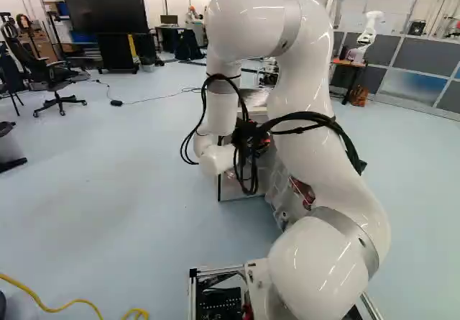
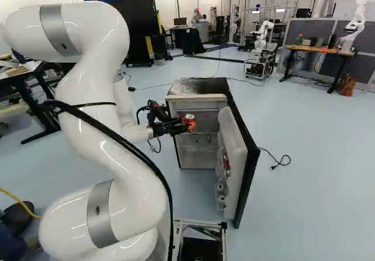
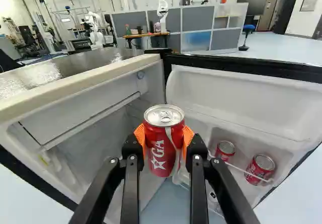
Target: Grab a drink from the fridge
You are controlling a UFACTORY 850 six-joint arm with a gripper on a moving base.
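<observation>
Wrist view showed the claw part-open, clamped on a can; turning too early could have knocked it loose against the door.

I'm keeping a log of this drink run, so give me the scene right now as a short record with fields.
gripper: shut on the can, one orange pad at each side
held drink: red can, upright
can position: at the open front of the fridge
fridge door: open
other drinks: at least two more red cans in the door's shelf
</observation>
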